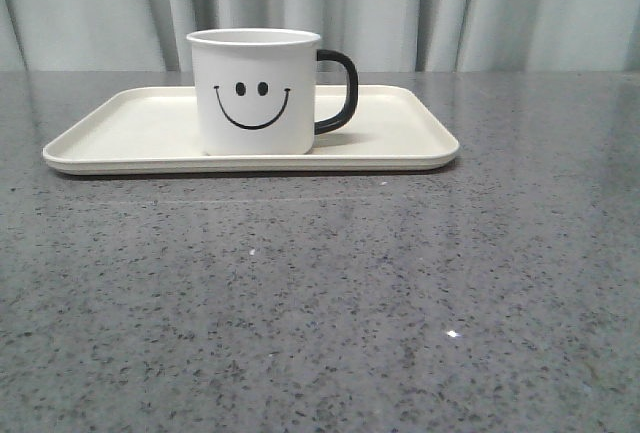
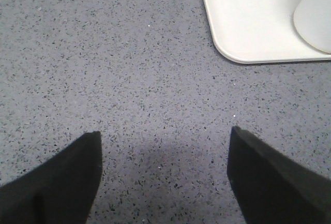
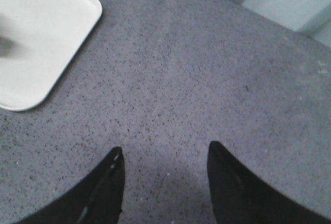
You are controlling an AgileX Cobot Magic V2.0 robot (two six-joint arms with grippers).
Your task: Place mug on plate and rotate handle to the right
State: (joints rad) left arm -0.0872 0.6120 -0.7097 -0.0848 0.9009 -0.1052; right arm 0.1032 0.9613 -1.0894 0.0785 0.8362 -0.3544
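**Mug seated on plate, handle at 3 o'clock, both tools clear**

In the front view the mug [image 1: 256, 91] is seen upright on the plate [image 1: 400, 133], just left of the plate's middle, smiley face toward the camera. The handle [image 1: 340, 91] is seen at 3 o'clock from the mug body, i.e. pointing right. The plate lies flat on the grey speckled surface [image 1: 320, 303], toward 12 o'clock of the frame, with curtains [image 1: 500, 8] behind.

The left tool [image 2: 165, 154] is shown spread wide, holding nothing, over bare surface; a plate corner and a slice of mug wall are caught at its 1 o'clock. The right tool [image 3: 165, 175] is likewise parted and empty, with a plate corner at its 10 o'clock. Neither tool is touching mug or plate.

The task is judged essentially done. Risks from here:
- Plate rim could be clipped by either tool if swung low across it, so the plate would slide.
- Mug could be nudged by a careless pass, so the handle would be turned off 3 o'clock.
- An unneeded re-grasp could tip the mug.
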